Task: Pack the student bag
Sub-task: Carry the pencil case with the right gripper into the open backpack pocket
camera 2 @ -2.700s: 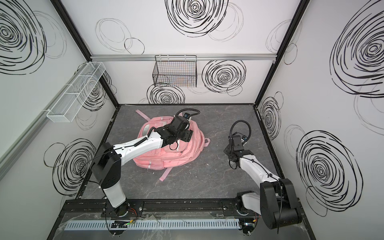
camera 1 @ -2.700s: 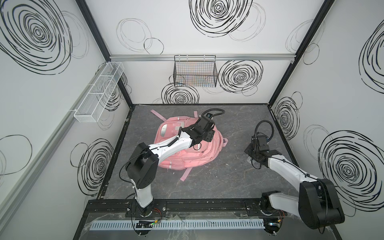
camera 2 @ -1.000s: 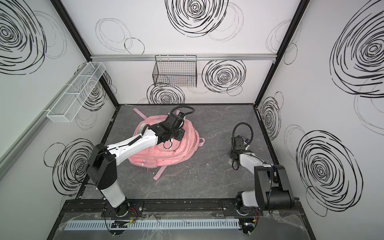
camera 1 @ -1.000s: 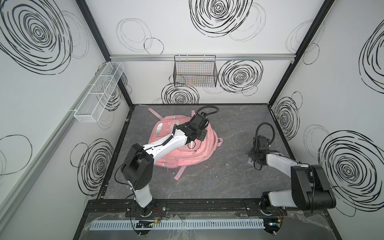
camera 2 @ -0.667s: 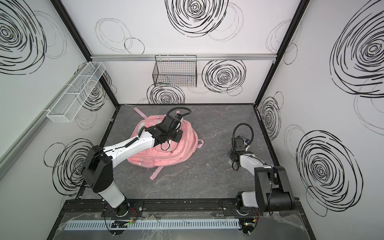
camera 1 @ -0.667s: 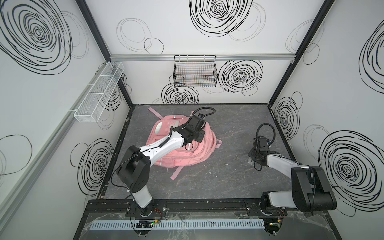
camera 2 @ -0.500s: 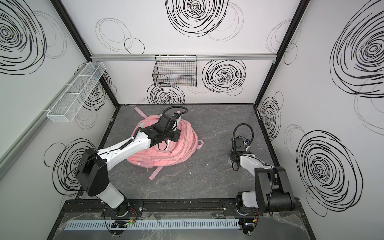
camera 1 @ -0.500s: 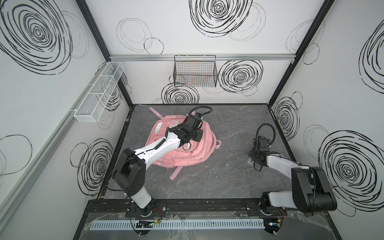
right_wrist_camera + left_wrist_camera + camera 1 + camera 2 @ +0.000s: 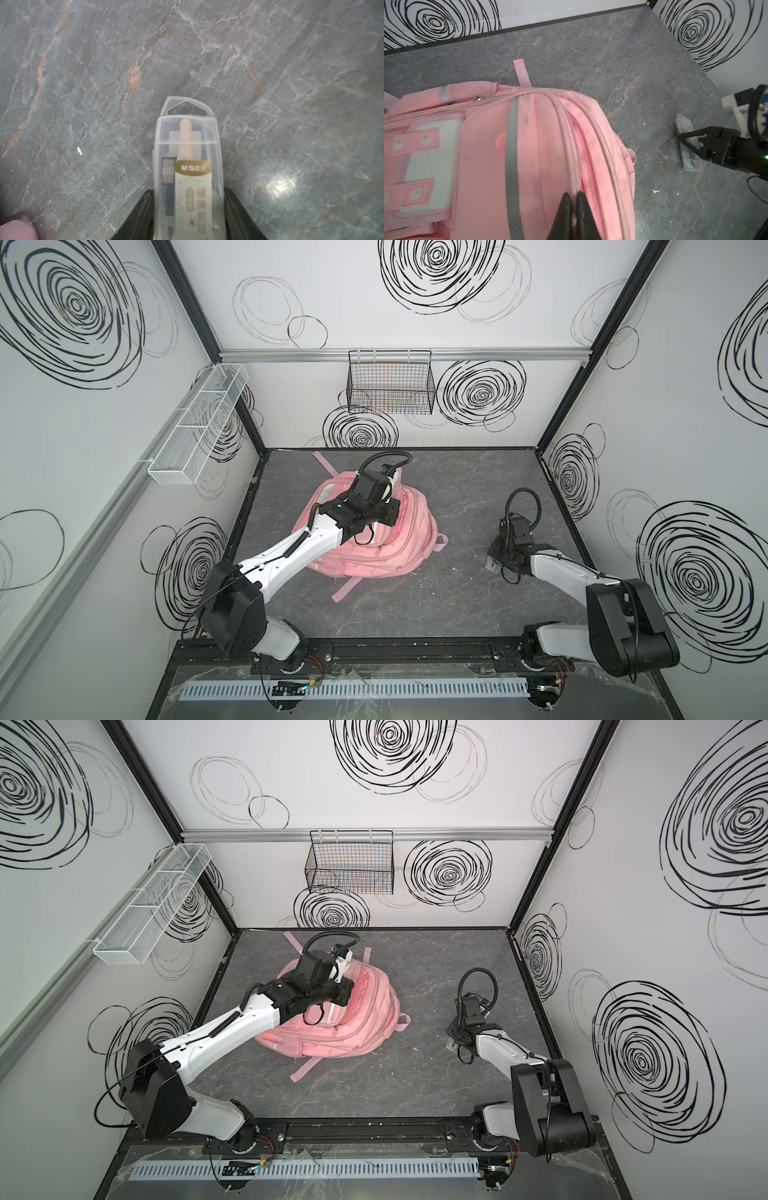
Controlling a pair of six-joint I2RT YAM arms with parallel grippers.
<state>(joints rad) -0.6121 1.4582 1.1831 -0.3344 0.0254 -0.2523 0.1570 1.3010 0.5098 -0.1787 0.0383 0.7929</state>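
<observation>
Student bag [image 9: 409, 531] [image 9: 368, 1011] — pink, with grey trim strips and a white flap patch — lay flat on the grey stone-patterned tabletop [image 9: 415, 614], its straps trailing out from under it on the far and near sides. My left arm reached over the student bag from its near-left side. In the left wrist view my left gripper [image 9: 574, 197] was closed tight, its two black fingers pinching the pink piping ridge that ran beside the bag's zipper, the fabric bunched up slightly between them. The zipper line next to that ridge looked parted a little, though I could not tell how far.

My right gripper [image 9: 494, 562] [image 9: 189, 192] sat low at the tabletop, well apart from the bag on its right side. It was clamped on a small clear plastic case [image 9: 187, 141] [image 9: 691, 164] — the fingers pressed against both long sides. Through the lid I read a gold label and the markings 0.5 and 2B. The case's rounded hanging tab pointed away from my wrist, and the case seemed to rest on the tabletop.
</observation>
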